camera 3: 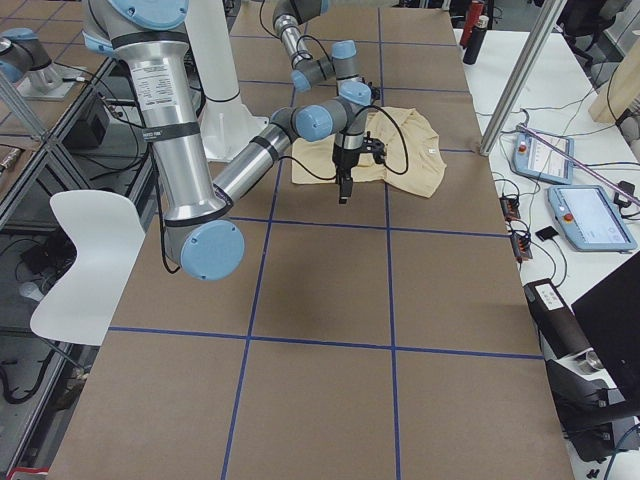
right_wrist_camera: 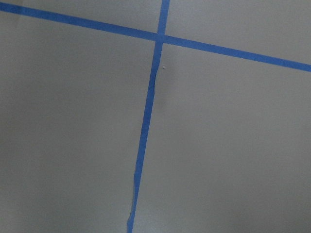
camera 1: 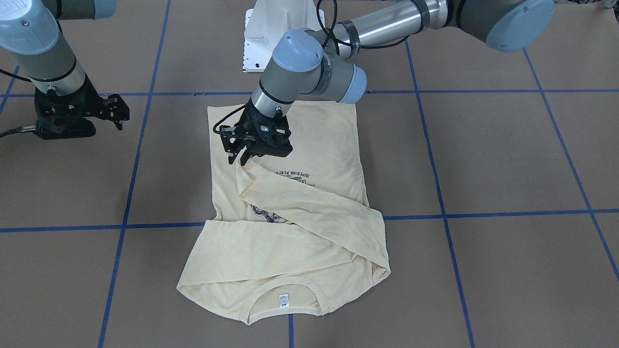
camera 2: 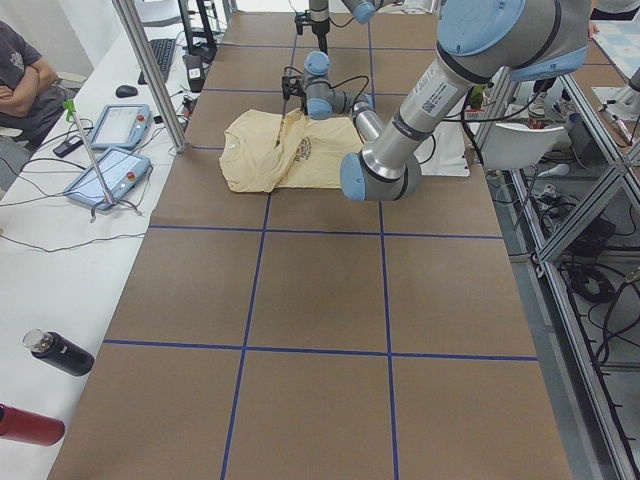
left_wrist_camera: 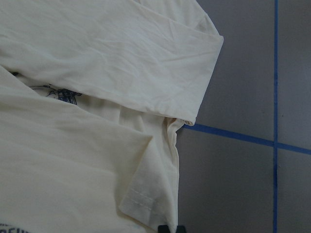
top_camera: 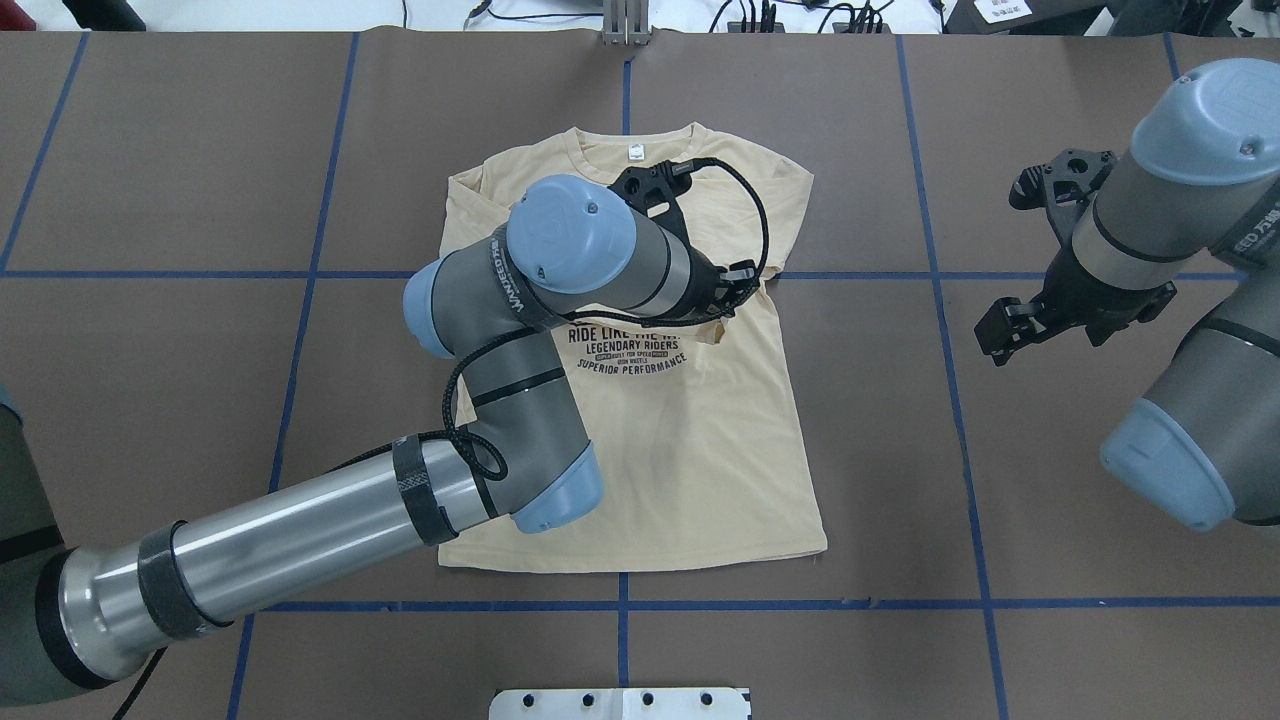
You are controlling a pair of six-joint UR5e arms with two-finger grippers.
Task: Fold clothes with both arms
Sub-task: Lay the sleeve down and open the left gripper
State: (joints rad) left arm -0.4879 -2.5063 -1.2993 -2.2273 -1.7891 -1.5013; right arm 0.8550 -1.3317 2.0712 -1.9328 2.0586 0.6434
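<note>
The cream-yellow T-shirt (camera 1: 329, 145) lies flat on the brown table, print up, with its neck label (camera 1: 284, 300) at the far side from the robot. It also shows in the overhead view (top_camera: 700, 450). One long sleeve (camera 1: 309, 203) lies folded diagonally across the chest. My left gripper (camera 1: 240, 160) hangs over the shirt's middle, shut on that sleeve's cuff (left_wrist_camera: 143, 201). My right gripper (camera 1: 121, 116) hovers over bare table off the shirt's side, open and empty; it also shows in the overhead view (top_camera: 995, 335).
Blue tape lines (camera 1: 130, 188) grid the brown table. The white pedestal base (camera 1: 271, 34) stands just behind the shirt's hem. An operator (camera 2: 20, 75) and tablets (camera 2: 110, 170) sit along the far table edge. A white chair (camera 3: 80, 260) stands behind the robot.
</note>
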